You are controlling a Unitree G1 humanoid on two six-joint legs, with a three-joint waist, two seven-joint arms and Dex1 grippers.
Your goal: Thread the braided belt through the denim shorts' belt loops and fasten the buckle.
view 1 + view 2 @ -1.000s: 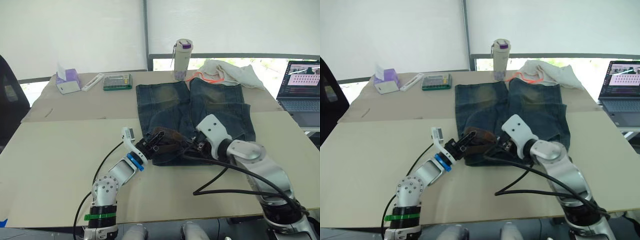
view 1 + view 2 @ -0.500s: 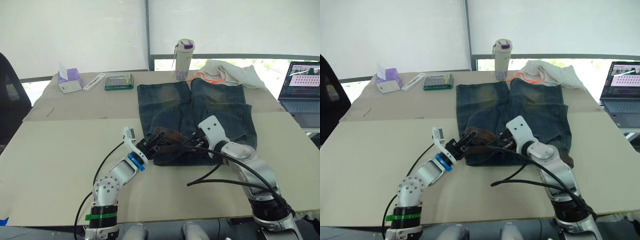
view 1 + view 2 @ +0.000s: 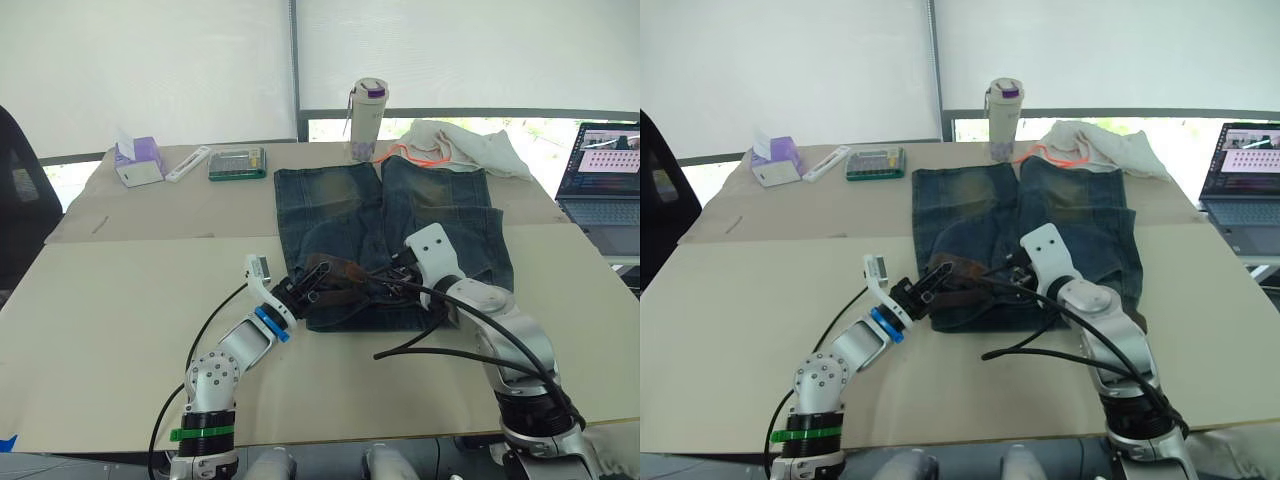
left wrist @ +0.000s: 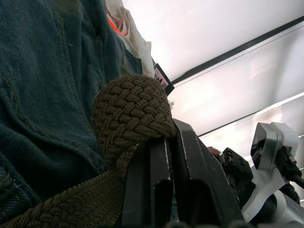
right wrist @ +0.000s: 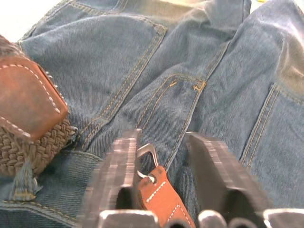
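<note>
- Dark blue denim shorts (image 3: 400, 225) lie flat on the beige table (image 3: 120, 300), waistband nearest the robot. The dark brown braided belt (image 4: 130, 114) sits bunched on that waistband, between the arms.
- Left gripper (image 3: 308, 291): fingers pinched on a fold of the braid.
- Right gripper (image 5: 164, 183): fingers spread, straddling the small silver metal buckle (image 5: 145, 154) on its tan leather tab, not clamped (jaws blurred).
- Risk: the right closes off-centre and the buckle slips out.
- Risk: the left pull drags denim, closing the loops (cannot see them here).
</note>
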